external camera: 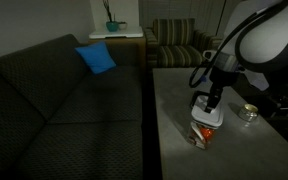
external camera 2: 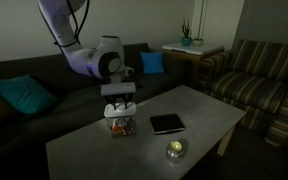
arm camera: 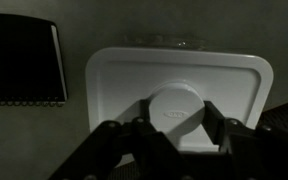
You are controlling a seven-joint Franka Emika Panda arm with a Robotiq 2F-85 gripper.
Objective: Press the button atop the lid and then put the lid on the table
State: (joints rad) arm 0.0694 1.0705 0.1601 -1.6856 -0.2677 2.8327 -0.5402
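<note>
The white lid lies flat on a clear container that stands on the grey table. The lid has a round white button at its middle. My gripper is straight above it, with one finger against each side of the button, shut on it. In both exterior views the gripper points straight down onto the container. The container's contents, partly red, show under the lid.
A black spiral-bound notebook lies beside the container. A small round shiny dish sits nearer the table's edge. A dark sofa with a blue cushion runs along the table. A side table bears a potted plant.
</note>
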